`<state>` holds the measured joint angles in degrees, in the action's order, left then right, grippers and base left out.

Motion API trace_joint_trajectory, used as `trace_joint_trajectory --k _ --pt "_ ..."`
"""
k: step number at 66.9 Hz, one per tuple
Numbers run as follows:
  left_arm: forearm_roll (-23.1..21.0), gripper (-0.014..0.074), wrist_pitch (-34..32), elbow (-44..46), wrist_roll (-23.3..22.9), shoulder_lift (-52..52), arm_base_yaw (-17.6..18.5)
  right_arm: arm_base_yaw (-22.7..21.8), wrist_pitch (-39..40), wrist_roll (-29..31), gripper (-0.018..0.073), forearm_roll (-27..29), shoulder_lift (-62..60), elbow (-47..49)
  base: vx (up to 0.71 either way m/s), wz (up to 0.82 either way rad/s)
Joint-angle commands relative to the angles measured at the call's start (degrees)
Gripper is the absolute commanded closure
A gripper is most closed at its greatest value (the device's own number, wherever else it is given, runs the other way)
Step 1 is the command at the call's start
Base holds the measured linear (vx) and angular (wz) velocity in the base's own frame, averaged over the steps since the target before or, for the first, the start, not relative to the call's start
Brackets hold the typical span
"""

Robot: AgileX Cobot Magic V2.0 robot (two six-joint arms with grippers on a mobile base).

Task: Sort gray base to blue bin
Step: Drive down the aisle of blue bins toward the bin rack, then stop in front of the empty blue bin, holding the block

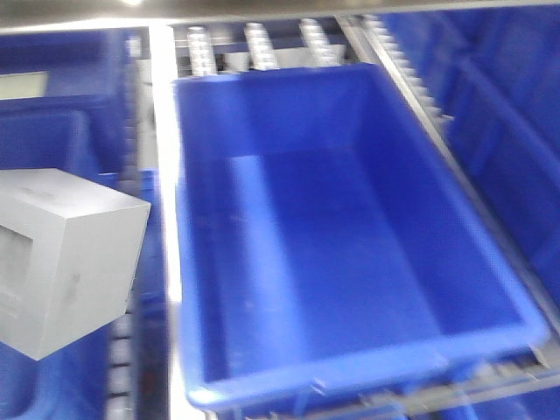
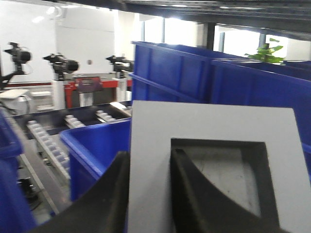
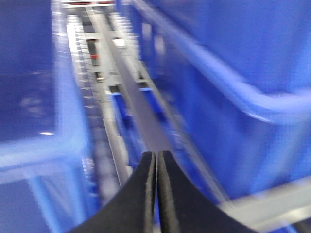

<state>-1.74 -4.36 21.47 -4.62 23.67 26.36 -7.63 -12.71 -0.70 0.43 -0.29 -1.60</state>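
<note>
- Gray matte plastic fills the lower middle and right of the left wrist view: the gray base point(image 2: 209, 121) sits right against the lens. Its square recess faces the camera at about 5 o'clock in the frame.
- The left gripper point(image 2: 149, 162) pinches one wall of that block. One black finger point(image 2: 109, 194) lies on the outer face at 7 o'clock and the other reaches inside the recess at 6 o'clock.
- The right gripper point(image 3: 156, 158) shows at 6 o'clock in its own view, which is heavily blurred. Its two black tips are pressed together with nothing between them.
- In the front view the block hangs at 9 o'clock, lifted, with one corner turned toward the lens.
- It is outside the blue bin point(image 1: 289, 114), just beside the bin's left rim, which lies toward 3 o'clock from the block.
- The bin takes up the middle of the front view, open side up, its long axis running from 6 to 12 o'clock.
- A roller track point(image 1: 262, 39) runs past the bin's far end at 12 o'clock.
- More blue crates point(image 1: 516, 105) stand at 2 to 3 o'clock, and others at 9 to 10 o'clock behind the block.
- Farthest off, in the left wrist view, cameras on stands point(image 2: 63, 63) line a white wall at 10 o'clock.
- A green plant point(image 2: 267, 51) shows at 2 o'clock above the crate rims.
</note>
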Motion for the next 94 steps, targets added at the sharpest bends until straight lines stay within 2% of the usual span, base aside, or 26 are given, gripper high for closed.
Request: trace_joint_trajectory --k 1,34,94 --pt "-0.3 0.0594 -6.3 1.9 -0.4 0.1 0.2 -0.4 4.3 0.7 0.0564 -0.4 1.0 -0.1 0.12 0.48" --pt "-0.3 0.0594 -6.3 1.9 -0.4 0.1 0.2 -0.4 4.3 0.7 0.0564 -0.4 1.0 -0.1 0.07 0.28" --pt "-0.3 0.0594 -6.3 1.9 -0.4 0.1 0.2 -0.4 4.3 0.7 0.0564 -0.4 1.0 -0.1 0.0 0.01"
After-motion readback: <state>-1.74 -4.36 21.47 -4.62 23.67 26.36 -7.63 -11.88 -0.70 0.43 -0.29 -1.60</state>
